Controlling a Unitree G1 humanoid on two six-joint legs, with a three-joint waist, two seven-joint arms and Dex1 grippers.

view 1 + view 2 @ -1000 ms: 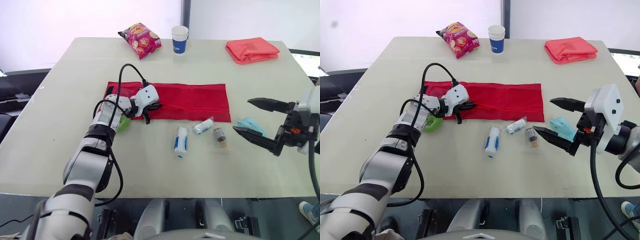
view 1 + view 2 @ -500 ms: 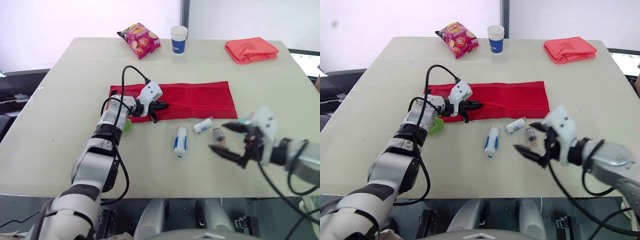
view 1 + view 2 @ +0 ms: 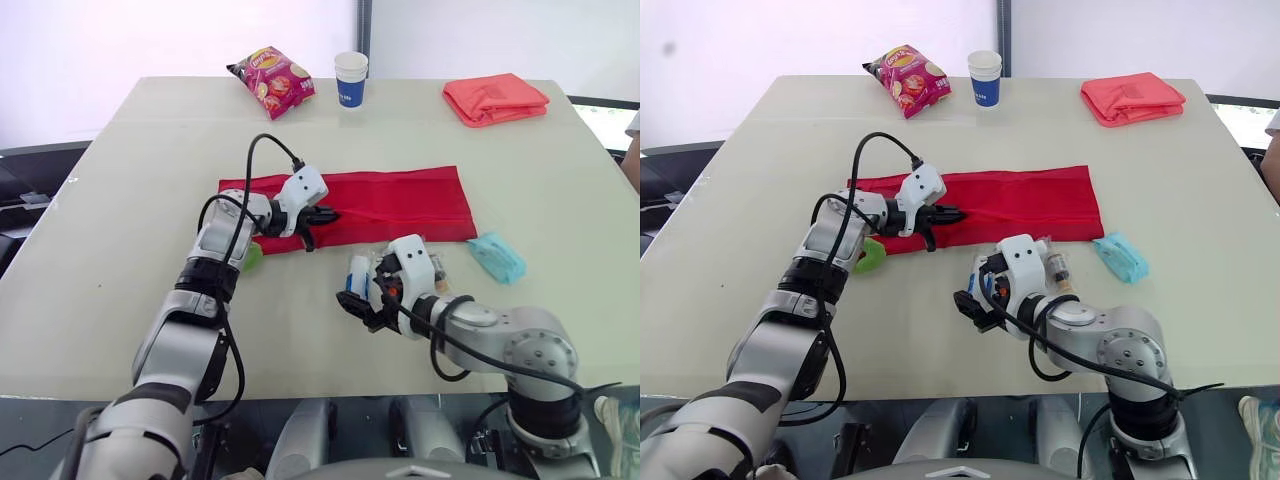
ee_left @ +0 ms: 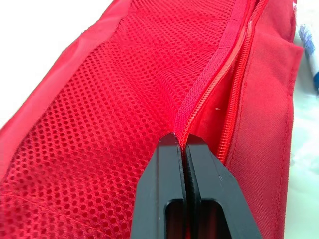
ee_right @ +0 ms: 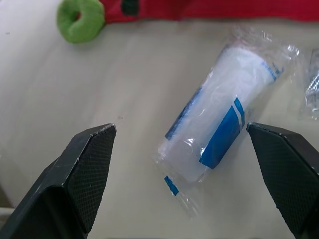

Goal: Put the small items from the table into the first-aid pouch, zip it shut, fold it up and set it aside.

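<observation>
The red first-aid pouch (image 3: 400, 195) lies flat and unfolded at mid-table, its zipper open. My left gripper (image 3: 325, 215) is near the pouch's middle, shut on the zipper edge of the mesh flap (image 4: 149, 84). My right gripper (image 5: 182, 132) is open, low over the table just in front of the pouch, its fingers straddling a plastic-wrapped bandage roll (image 5: 219, 134) with a blue label. A wrapped vial (image 3: 1055, 268) lies just right of that gripper. Further right is a teal packet (image 3: 497, 256). A green ring (image 3: 252, 256) sits beside my left forearm.
At the far edge stand a chips bag (image 3: 272, 80), a paper cup (image 3: 350, 78) and a folded coral cloth (image 3: 495, 98). A person's arm (image 3: 632, 150) shows at the right border.
My right arm has swung in from the right side and come down over the bandage roll, still open. My left gripper has stayed shut on the pouch's zipper edge.
</observation>
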